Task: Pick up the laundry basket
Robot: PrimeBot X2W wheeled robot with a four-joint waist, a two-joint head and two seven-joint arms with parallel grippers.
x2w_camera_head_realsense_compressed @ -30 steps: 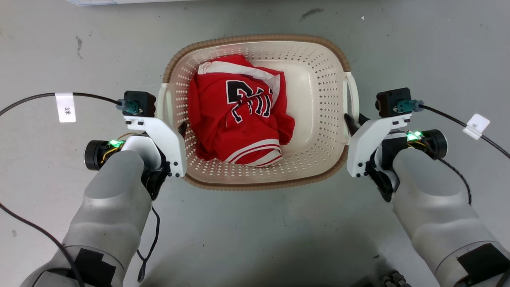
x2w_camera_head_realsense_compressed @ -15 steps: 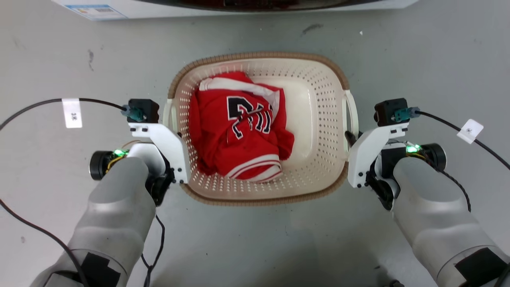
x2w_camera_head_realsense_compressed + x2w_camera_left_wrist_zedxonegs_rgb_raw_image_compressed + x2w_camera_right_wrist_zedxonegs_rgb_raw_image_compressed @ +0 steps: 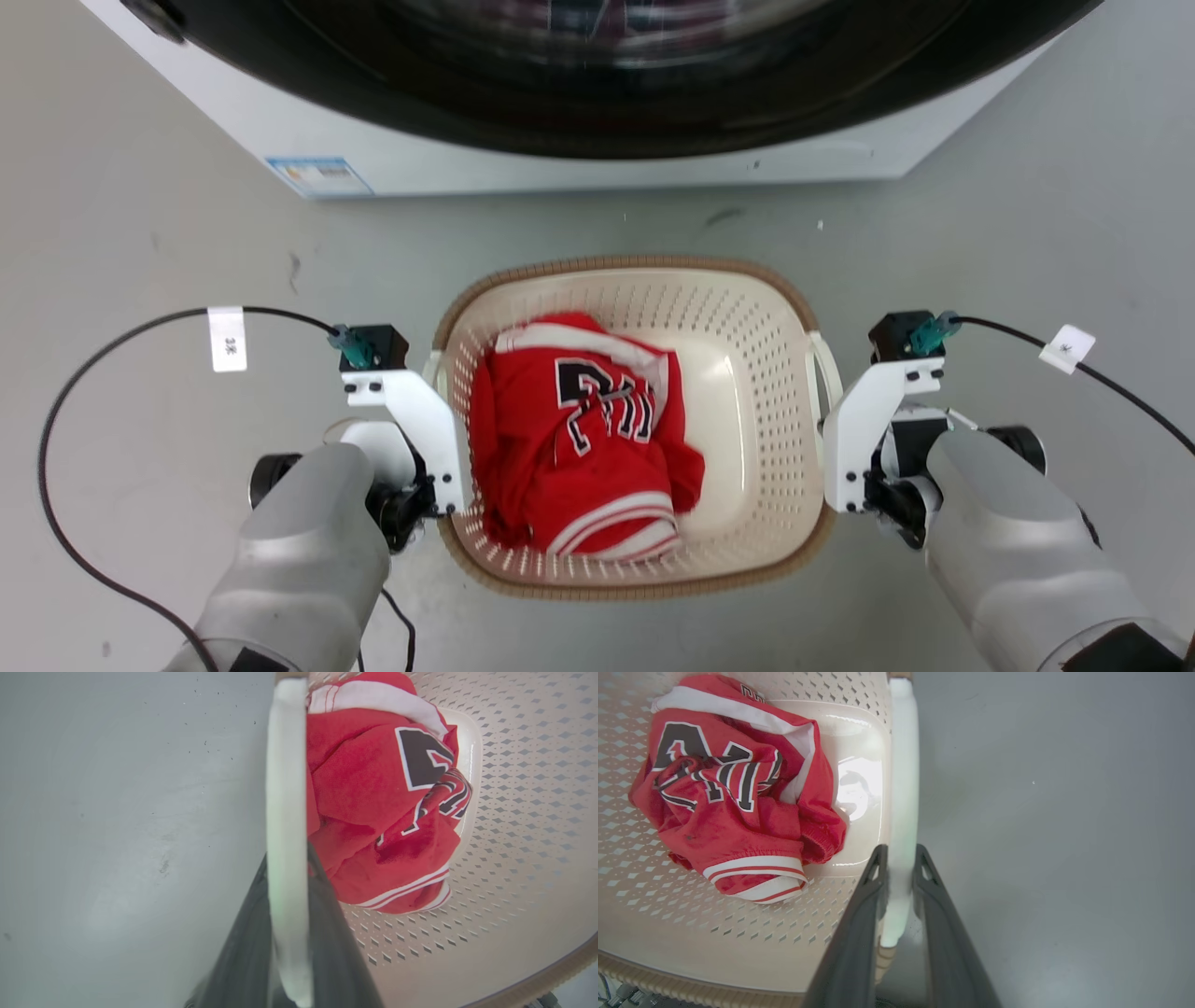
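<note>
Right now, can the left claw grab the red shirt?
Probably not: the left claw is shut on the handle of the laundry basket, so it's busy, though the red shirt lies uncovered.

Head camera looks down, wrist cameras close, sharing laundry basket (image 3: 777, 373)

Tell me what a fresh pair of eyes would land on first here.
The crumpled red jersey with dark numerals stands out first, lying toward the left side of the cream laundry basket. Next come the left tool and right tool, each closed around a white handle of the basket. Beyond it looms the washer with its dark round door.
</note>
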